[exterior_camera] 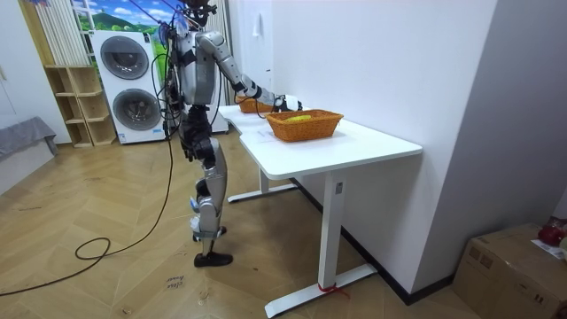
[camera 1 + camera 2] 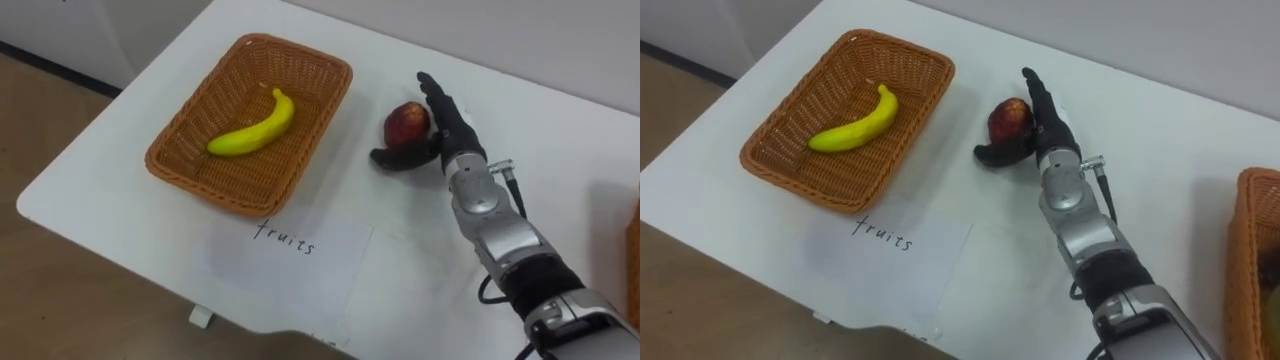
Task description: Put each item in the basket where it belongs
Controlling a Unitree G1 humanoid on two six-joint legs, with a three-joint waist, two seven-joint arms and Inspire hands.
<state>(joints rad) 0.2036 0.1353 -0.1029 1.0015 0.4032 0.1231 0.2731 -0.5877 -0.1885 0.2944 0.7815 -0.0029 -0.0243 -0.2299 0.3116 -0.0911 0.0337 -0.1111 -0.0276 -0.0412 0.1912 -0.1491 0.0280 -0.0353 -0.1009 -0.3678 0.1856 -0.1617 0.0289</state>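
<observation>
A red apple (image 2: 406,122) lies on the white table (image 2: 120,170), just right of a brown wicker basket (image 2: 172,164). A yellow banana (image 2: 253,126) lies inside that basket. My right hand (image 2: 452,125) reaches in from the lower right and is open. Its straight fingers lie along the apple's right side, and the thumb (image 2: 395,158) is spread out in front of the apple. The hand touches or nearly touches the fruit without closing on it. In the room view I stand at the table's long side with that arm stretched over the table (image 1: 354,142).
A white sheet of paper with handwriting (image 2: 285,255) lies in front of the basket near the table's front edge. A second wicker basket (image 2: 1252,260) stands at the far right. Washing machines (image 1: 124,84) stand behind me and a cardboard box (image 1: 514,266) sits on the floor.
</observation>
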